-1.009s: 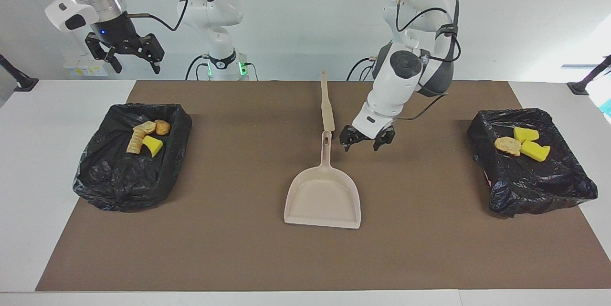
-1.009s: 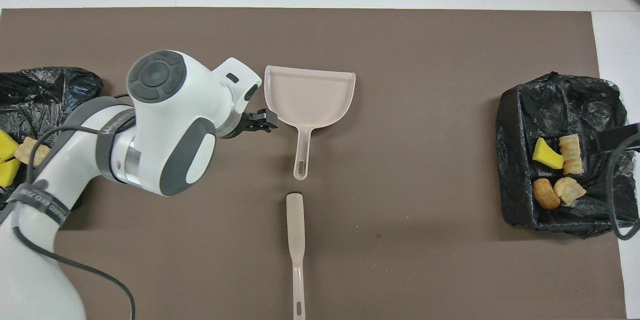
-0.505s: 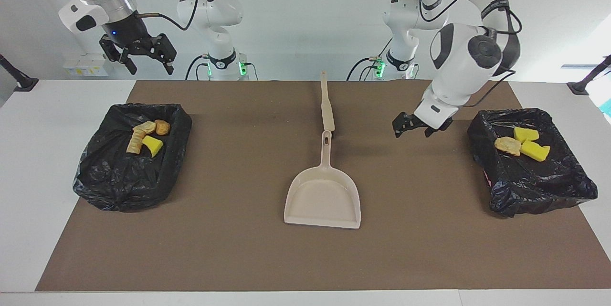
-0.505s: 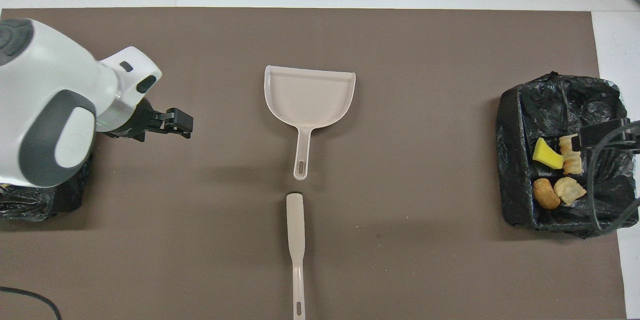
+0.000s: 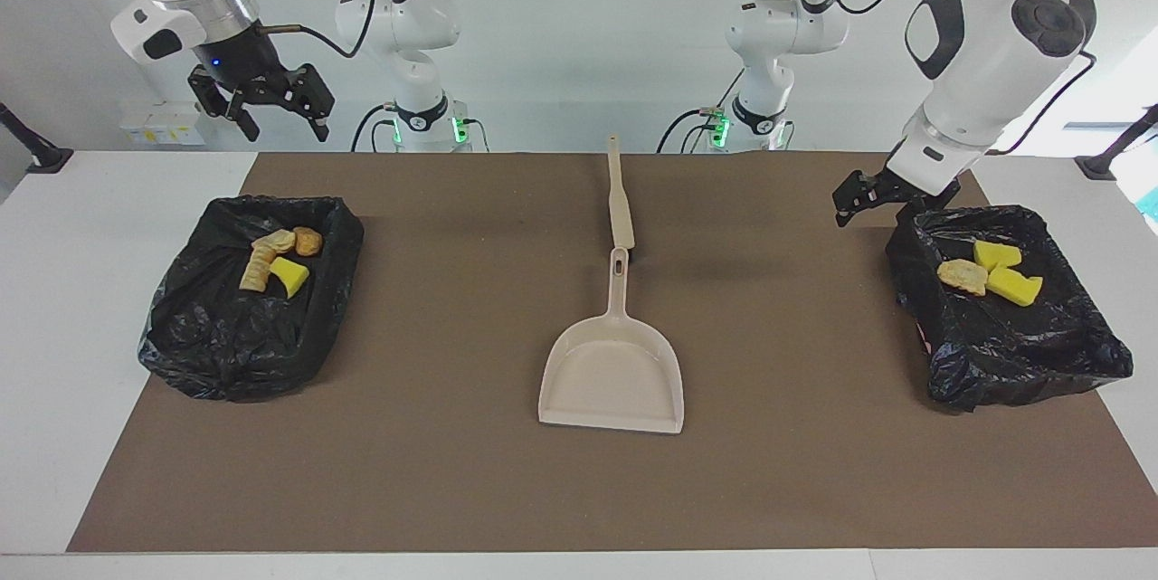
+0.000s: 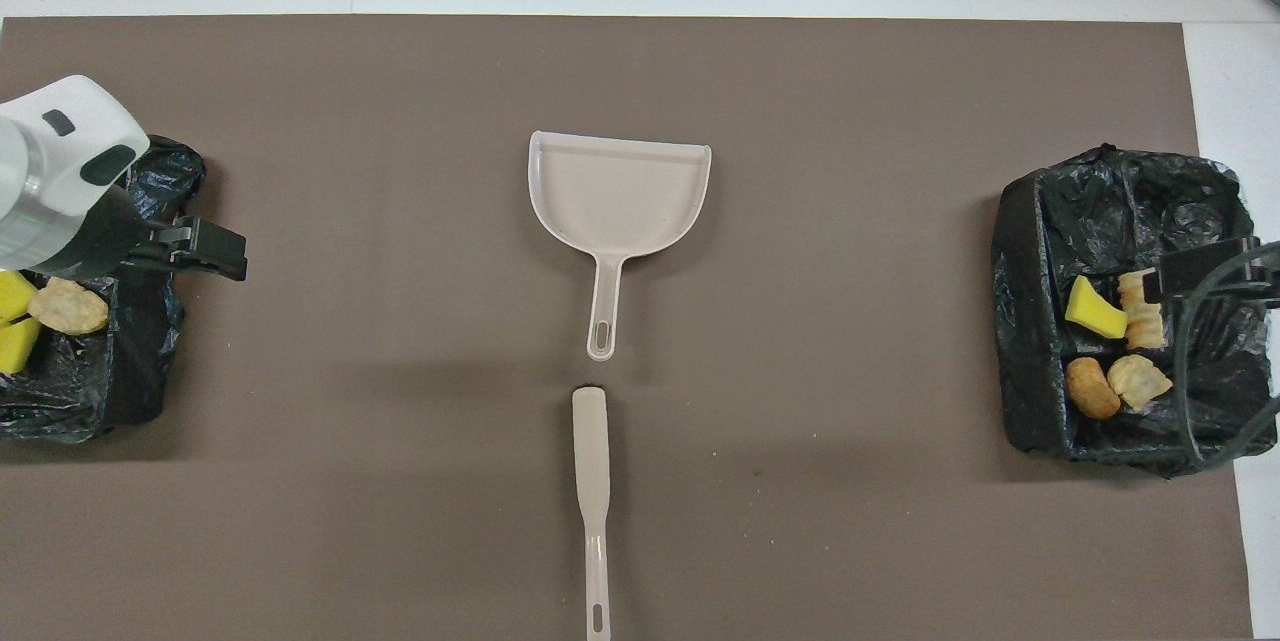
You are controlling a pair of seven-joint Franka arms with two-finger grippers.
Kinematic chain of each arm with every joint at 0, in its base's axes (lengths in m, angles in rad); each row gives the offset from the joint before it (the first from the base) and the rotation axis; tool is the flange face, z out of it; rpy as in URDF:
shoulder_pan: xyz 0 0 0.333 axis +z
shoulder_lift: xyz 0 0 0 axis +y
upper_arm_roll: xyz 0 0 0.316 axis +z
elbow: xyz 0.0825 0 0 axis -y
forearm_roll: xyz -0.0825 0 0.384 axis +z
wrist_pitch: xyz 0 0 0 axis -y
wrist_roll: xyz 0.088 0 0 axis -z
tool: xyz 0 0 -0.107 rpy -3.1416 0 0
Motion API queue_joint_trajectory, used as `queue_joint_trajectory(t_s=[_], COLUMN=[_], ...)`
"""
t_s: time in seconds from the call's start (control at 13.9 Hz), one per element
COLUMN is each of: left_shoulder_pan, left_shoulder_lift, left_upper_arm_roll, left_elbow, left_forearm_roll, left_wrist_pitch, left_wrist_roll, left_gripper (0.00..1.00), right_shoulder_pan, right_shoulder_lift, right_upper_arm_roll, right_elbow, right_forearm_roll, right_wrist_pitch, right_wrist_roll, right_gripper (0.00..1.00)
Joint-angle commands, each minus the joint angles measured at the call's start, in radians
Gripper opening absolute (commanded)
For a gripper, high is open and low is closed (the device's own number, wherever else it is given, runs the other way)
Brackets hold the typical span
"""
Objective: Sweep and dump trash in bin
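Note:
The trash lies in two black-bag-lined bins. The bin (image 5: 226, 354) at the right arm's end holds bread pieces (image 5: 276, 242) and a yellow sponge chunk (image 5: 290, 276). The bin (image 5: 1013, 354) at the left arm's end holds a bread piece (image 5: 962, 276) and yellow sponge chunks (image 5: 1004, 270). My left gripper (image 5: 876, 200) hangs open and empty over the edge of that bin nearest the dustpan, and shows in the overhead view as the left gripper (image 6: 232, 258). My right gripper (image 5: 276, 120) hangs open and empty, high over its own bin (image 6: 1030, 321).
A beige dustpan (image 5: 613, 372) lies in the middle of the brown mat, its handle pointing toward the robots. A beige brush (image 5: 620, 195) lies in line with it, nearer to the robots. Both show from above: dustpan (image 6: 620, 196), brush (image 6: 592, 481).
The left arm has swung away from beside the dustpan handle to its own end's bin, rising as it went. The right gripper shifted slightly, then held still.

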Motion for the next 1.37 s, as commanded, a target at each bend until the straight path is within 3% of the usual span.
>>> queue_joint_trajectory(t_s=[0.0,0.22,0.43,0.79,1.3], left_shoulder_pan=[0.005,0.003,0.002,0.022,0.046], left_shoulder_lift=[-0.044,-0.094,-0.094,-0.147,-0.147], left_upper_arm_roll=[0.006,0.017,0.011,0.02,0.02], left_elbow=[0.048,0.056,0.116,0.053,0.053], left_forearm_roll=[0.017,0.019,0.007,0.005,0.004], left_wrist_pitch=[-0.09,-0.159,-0.151,-0.116,-0.111], left_wrist_roll=[0.009,0.008,-0.006,0.006,0.004], left_gripper=[1.0,1.0,1.0,1.0,1.0], right_shoulder_pan=[-0.006,-0.006,-0.006,-0.006,-0.006], right_shoulder_lift=[-0.021,-0.021,-0.021,-0.021,-0.021], right_upper_arm_roll=[0.001,0.001,0.001,0.001,0.001], right_elbow=[-0.029,-0.029,-0.029,-0.029,-0.029], right_forearm_roll=[0.022,0.022,0.022,0.022,0.022], right_wrist_pitch=[0.026,0.026,0.026,0.024,0.024], right_wrist_roll=[0.017,0.017,0.017,0.017,0.017], right_gripper=[1.0,1.0,1.0,1.0,1.0])
